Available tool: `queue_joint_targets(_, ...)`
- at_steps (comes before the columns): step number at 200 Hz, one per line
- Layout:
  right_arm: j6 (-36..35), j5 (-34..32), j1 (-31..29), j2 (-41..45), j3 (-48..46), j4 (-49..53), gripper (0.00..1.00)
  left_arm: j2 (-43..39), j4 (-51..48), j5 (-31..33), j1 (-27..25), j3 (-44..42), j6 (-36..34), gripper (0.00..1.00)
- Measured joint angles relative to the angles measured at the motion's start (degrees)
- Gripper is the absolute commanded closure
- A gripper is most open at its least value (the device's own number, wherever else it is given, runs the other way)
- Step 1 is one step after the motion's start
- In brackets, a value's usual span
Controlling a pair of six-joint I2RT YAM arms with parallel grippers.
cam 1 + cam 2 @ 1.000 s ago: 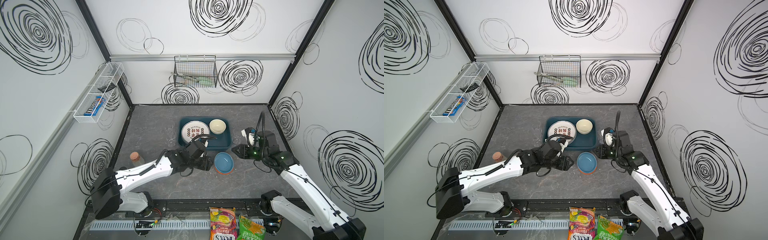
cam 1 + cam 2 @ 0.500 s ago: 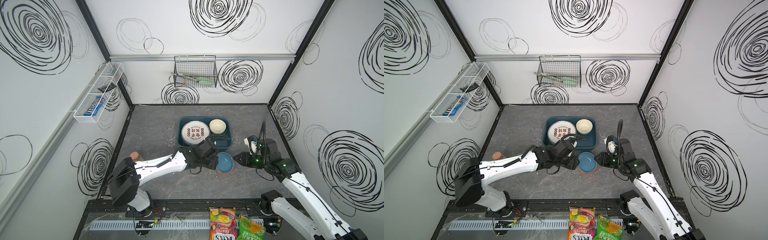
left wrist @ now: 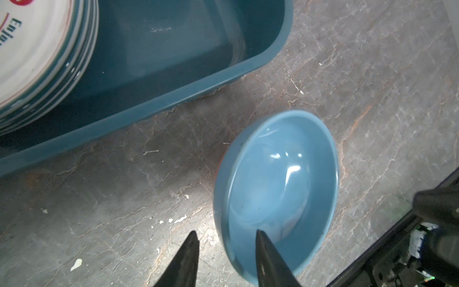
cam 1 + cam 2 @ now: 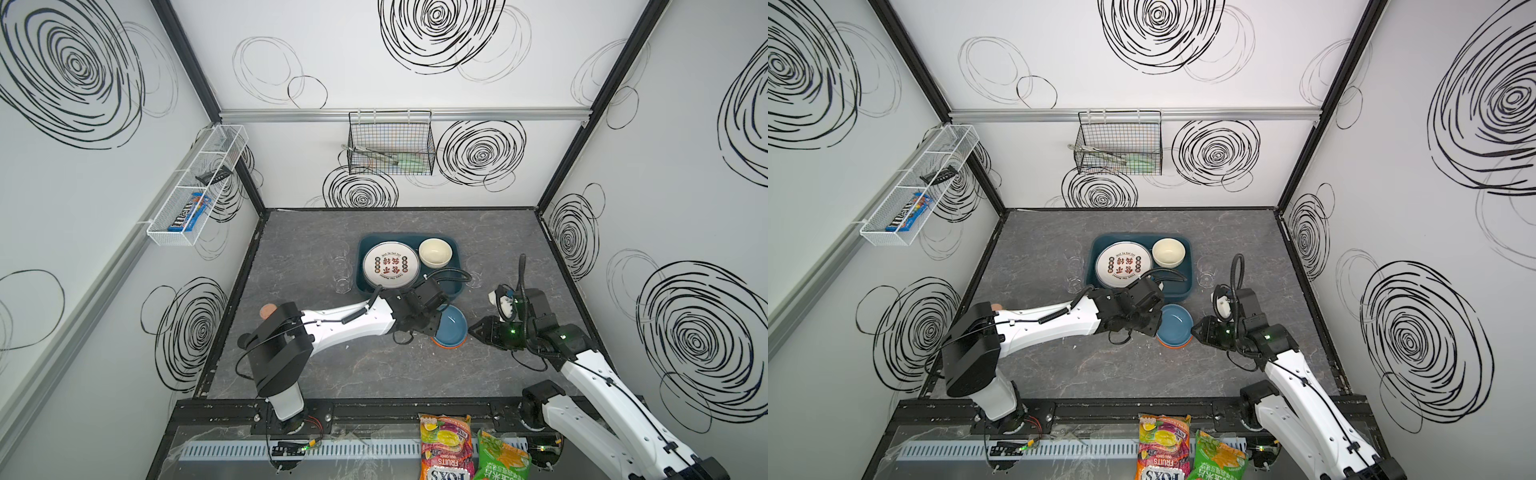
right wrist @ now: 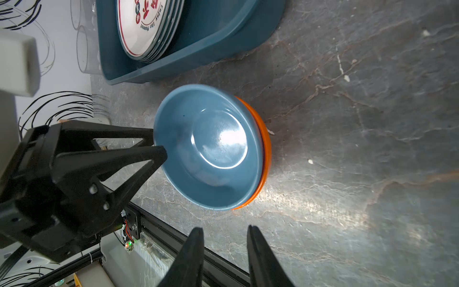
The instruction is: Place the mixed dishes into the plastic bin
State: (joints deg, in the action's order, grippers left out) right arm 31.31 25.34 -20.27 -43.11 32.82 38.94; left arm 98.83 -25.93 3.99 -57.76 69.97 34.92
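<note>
A blue bowl (image 4: 451, 324) (image 4: 1175, 326) (image 5: 211, 149) sits nested in an orange bowl (image 4: 446, 344) (image 5: 265, 149) on the table, in front of the plastic bin (image 4: 455, 276) (image 4: 1188, 266) (image 3: 173, 99). The bin holds stacked plates (image 4: 390, 264) (image 5: 149, 24) and a cream bowl (image 4: 435, 252). My left gripper (image 4: 436, 328) (image 3: 226, 234) (image 5: 157, 140) straddles the blue bowl's (image 3: 278, 179) rim with one finger inside and one outside. A gap shows beside the outer finger. My right gripper (image 4: 473, 330) (image 5: 224, 229) hangs slightly open and empty just right of the bowls.
Clear glass tumblers stand left (image 4: 340, 266) and right (image 4: 473, 270) of the bin. A cork-stoppered jar (image 4: 269, 309) peeks out behind the left arm. Snack bags (image 4: 446, 449) lie past the front rail. A wire basket (image 4: 390, 145) and a white rack (image 4: 195, 187) hang on the walls.
My left gripper has moved right to the blue bowl and narrowed its jaws around the rim. The right gripper has come forward beside the bowls and opened a little.
</note>
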Motion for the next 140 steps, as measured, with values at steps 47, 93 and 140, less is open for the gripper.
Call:
queue_joint_targets(47,0.2,-0.1,0.0,0.0,0.0,0.0,0.65,2.6,-1.0,0.6,0.0,1.7,-0.3,0.73)
queue_joint_targets(93,0.4,-0.1,0.0,0.0,0.0,0.0,0.64,3.5,-1.0,0.7,0.0,2.0,-0.5,0.83)
queue_joint_targets(140,0.4,-0.1,0.0,0.0,0.0,0.0,0.64,3.5,-1.2,0.8,0.0,2.1,-0.6,0.89)
